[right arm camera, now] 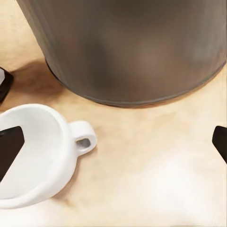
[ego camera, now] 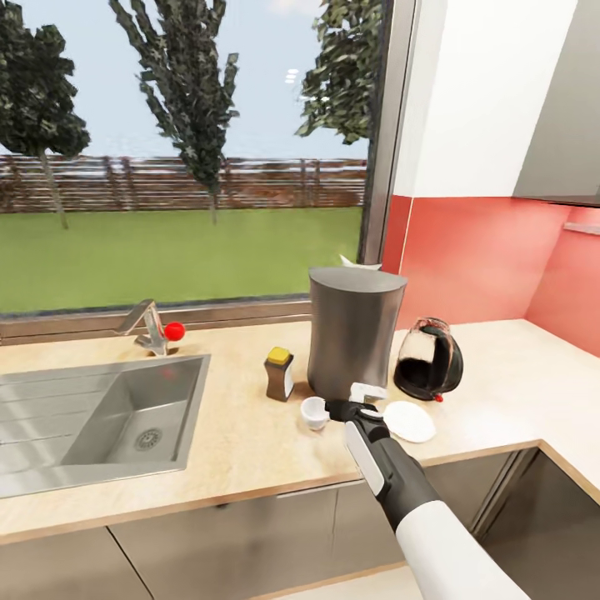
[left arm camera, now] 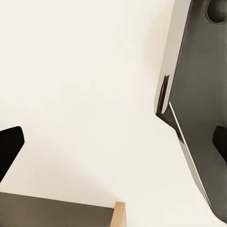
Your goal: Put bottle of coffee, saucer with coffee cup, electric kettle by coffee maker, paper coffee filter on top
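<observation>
Here the right claw [ego camera: 360, 402] hovers low over the table [ego camera: 250, 442] with its fingers spread, pinching nothing — the cup [ego camera: 314, 412] sits just at its 9 o'clock, apart from the saucer [ego camera: 409, 421] at 3. The coffee maker [ego camera: 353, 332] stands behind at 12, bottle [ego camera: 279, 374] at 10, kettle [ego camera: 428, 359] at 2. The left claw's [left arm camera: 113, 142] fingers are spread too.

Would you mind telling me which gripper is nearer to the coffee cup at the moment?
Right. The right gripper hovers just beside the coffee cup on the countertop, fingers open. The left gripper faces a blank pale surface, with no cup before it.
</observation>
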You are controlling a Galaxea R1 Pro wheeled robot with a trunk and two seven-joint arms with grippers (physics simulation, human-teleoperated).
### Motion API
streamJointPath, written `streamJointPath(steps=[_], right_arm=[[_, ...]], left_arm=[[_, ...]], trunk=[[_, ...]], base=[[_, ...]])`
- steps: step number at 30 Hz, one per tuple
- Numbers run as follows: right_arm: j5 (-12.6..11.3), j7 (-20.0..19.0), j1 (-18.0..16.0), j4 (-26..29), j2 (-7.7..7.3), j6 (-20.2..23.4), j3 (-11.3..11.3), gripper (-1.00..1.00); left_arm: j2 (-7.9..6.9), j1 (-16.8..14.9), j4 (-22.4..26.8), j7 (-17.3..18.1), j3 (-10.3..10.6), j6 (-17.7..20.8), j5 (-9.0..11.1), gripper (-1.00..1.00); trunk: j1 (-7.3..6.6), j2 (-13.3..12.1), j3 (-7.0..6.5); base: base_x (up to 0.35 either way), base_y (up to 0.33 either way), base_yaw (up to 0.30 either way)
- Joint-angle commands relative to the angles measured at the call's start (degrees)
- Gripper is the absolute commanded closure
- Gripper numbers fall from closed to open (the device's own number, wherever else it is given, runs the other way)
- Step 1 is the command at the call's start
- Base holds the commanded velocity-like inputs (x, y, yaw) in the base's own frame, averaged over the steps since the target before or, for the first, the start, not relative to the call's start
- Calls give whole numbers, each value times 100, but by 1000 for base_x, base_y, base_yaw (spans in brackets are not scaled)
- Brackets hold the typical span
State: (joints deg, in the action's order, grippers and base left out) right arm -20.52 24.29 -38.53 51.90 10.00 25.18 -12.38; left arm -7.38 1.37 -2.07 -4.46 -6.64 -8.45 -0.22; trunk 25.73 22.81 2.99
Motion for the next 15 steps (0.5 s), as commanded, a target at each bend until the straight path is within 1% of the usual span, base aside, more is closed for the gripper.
streamJointPath(steps=[1,5,8,9,12,15], right_arm=[[-82,50,-6,-27,0,14,-11,-100],[-212,50,-6,-156,0,13,-10,-100],[-310,50,-6,-252,0,14,-10,-100],[-504,50,-6,-334,0,14,-10,-100],[-512,50,-6,-341,0,17,-10,-100],[-508,50,-6,-346,0,14,-10,-100]], left_arm=[[0,-5,-12,-2,-38,-34,-4,-100],[0,-3,-12,-2,-39,-34,-4,-100],[0,-2,-12,-2,-39,-34,4,-100],[0,0,-12,-2,-39,-34,4,-100],[0,3,-19,4,-39,-34,-1,-100],[0,4,-20,5,-39,-34,-3,-100]], trunk=[[5,11,11],[5,11,11],[5,11,11],[5,11,11],[5,11,11],[5,11,11]], base=[[71,189,0],[87,190,0],[23,40,0],[11,11,0],[65,4,0],[150,1,0]])
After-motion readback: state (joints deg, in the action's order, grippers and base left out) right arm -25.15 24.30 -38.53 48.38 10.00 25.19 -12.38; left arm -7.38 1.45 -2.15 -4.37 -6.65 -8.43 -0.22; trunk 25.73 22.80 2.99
